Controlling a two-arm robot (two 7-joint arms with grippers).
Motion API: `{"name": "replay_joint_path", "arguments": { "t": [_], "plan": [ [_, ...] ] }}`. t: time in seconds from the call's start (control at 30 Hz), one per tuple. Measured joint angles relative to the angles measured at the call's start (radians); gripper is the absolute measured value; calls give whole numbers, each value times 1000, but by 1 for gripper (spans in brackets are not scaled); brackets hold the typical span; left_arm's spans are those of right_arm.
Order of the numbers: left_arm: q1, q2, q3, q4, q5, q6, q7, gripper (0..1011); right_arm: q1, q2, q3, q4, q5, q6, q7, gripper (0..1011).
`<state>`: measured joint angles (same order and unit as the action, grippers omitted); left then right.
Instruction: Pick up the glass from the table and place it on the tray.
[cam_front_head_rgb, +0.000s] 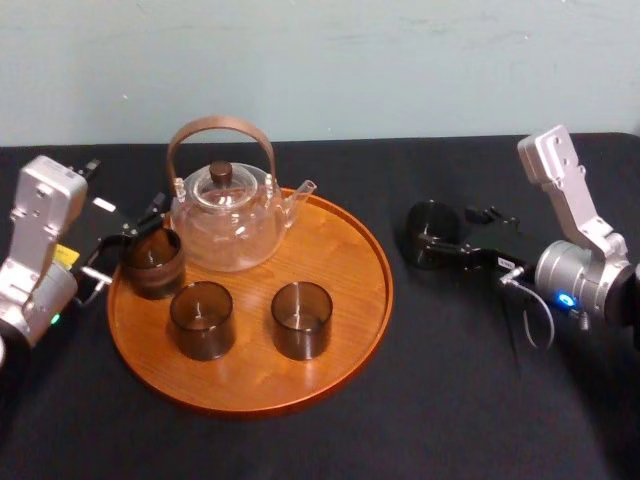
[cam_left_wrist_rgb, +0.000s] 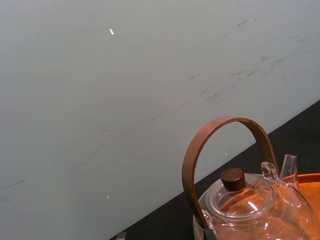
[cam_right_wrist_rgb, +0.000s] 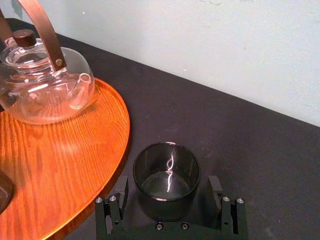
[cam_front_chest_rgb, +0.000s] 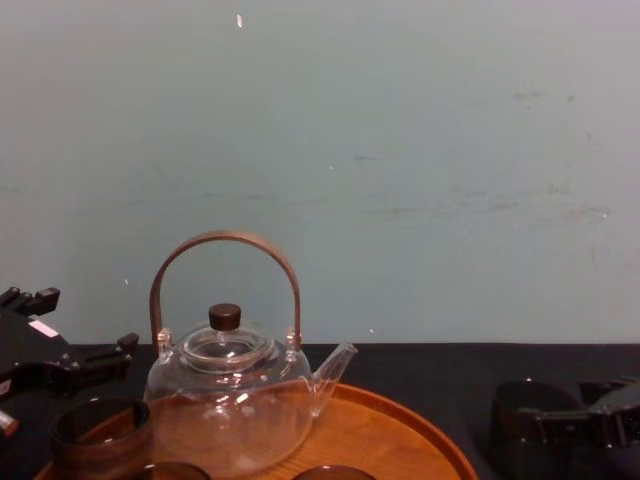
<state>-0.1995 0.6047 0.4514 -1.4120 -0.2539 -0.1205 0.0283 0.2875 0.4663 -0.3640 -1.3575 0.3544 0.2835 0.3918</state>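
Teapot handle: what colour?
The teapot handle is a warm brown, like wood. It shows best in the chest view.

The round orange-brown wooden tray (cam_front_chest_rgb: 400, 420) is running off the chest view's bottom edge, which is also cutting the two smoky glass cups (cam_front_chest_rgb: 172, 468) (cam_front_chest_rgb: 325, 471) at its front down to their rims. In the left wrist view, the clear glass teapot (cam_left_wrist_rgb: 260, 210) is being cropped across its lower body. In the right wrist view, its brown curved handle (cam_right_wrist_rgb: 45, 30) is being cut at the top, and a dark cup (cam_right_wrist_rgb: 4, 192) is showing as a sliver.
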Motion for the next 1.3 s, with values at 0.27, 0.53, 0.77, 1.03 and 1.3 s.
{"name": "replay_joint_path", "arguments": {
  "t": [0.27, 0.53, 0.77, 1.03, 1.3],
  "plan": [
    [0, 0, 0, 0, 0, 0, 0, 1001, 31, -23, -11, 38, -17, -4, 5, 1002],
    [0, 0, 0, 0, 0, 0, 0, 1001, 60, -42, -18, 78, -31, -4, 10, 1002],
    [0, 0, 0, 0, 0, 0, 0, 1001, 88, -59, -28, 120, -47, -5, 17, 1003],
    [0, 0, 0, 0, 0, 0, 0, 1001, 103, -70, -40, 140, -65, -6, 23, 1002],
    [0, 0, 0, 0, 0, 0, 0, 1001, 103, -69, -38, 139, -64, -5, 23, 1002]
  ]
}}
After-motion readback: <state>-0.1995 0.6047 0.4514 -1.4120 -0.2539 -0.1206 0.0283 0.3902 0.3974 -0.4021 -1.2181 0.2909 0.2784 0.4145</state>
